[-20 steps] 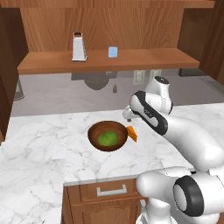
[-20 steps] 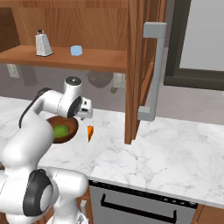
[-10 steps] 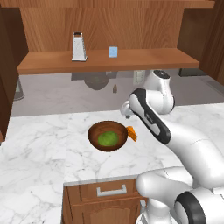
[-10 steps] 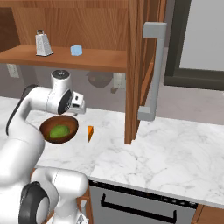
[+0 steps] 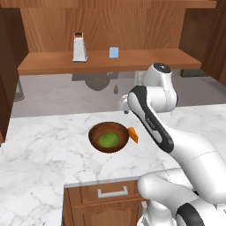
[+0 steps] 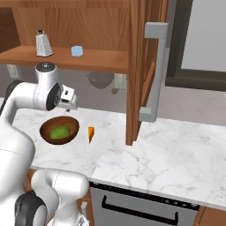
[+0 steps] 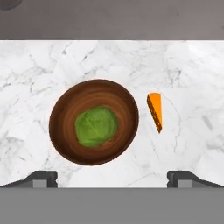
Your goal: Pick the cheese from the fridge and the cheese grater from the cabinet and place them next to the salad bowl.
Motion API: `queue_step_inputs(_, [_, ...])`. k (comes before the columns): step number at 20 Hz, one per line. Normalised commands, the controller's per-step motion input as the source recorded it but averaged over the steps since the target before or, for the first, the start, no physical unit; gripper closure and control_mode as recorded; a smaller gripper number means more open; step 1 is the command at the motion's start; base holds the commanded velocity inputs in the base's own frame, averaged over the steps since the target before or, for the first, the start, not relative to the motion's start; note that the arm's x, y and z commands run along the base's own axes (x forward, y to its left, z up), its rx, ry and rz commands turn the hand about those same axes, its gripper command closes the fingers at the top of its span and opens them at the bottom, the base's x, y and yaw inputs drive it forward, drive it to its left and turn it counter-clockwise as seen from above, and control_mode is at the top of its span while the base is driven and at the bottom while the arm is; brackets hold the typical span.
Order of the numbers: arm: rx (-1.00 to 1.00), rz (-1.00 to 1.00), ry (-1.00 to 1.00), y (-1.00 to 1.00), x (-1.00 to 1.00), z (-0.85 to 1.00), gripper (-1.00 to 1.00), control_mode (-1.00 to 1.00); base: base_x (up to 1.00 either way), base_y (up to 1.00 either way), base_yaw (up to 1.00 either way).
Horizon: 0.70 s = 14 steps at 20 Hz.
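While the cheese (image 7: pixel 155 111) lies beside the salad bowl (image 7: pixel 93 121), centre frame, the empty gripper (image 7: pixel 112 178), fingers spread, is well clear of the cheese grater (image 5: pixel 79 47), upper left

left base view: behind me, to my left, looking forward and down over the bench (image 5: pixel 39 145) | right base view: behind me, to my right, same bench, wider | hand view: straight down, close | shared: salad bowl (image 5: pixel 108 137) (image 6: pixel 59 131) (image 7: pixel 93 121), cheese (image 5: pixel 133 135) (image 6: pixel 90 134) (image 7: pixel 155 111)
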Motion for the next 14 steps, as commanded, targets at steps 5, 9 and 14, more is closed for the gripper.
queue_step_inputs(5, [0.0, -0.12, -0.08, 0.3, -0.11, 0.36, -1.0, -1.0, 0.0, 0.0, 0.0])
queue_step_inputs(9, [-0.01, -0.12, -0.16, 0.31, -0.02, 0.32, -1.0, -1.0, 0.0, 0.0, 0.0])
queue_step_inputs(14, [0.0, -0.01, -0.15, 0.27, -0.03, 0.37, -1.0, -1.0, 0.0, 0.0, 0.0])
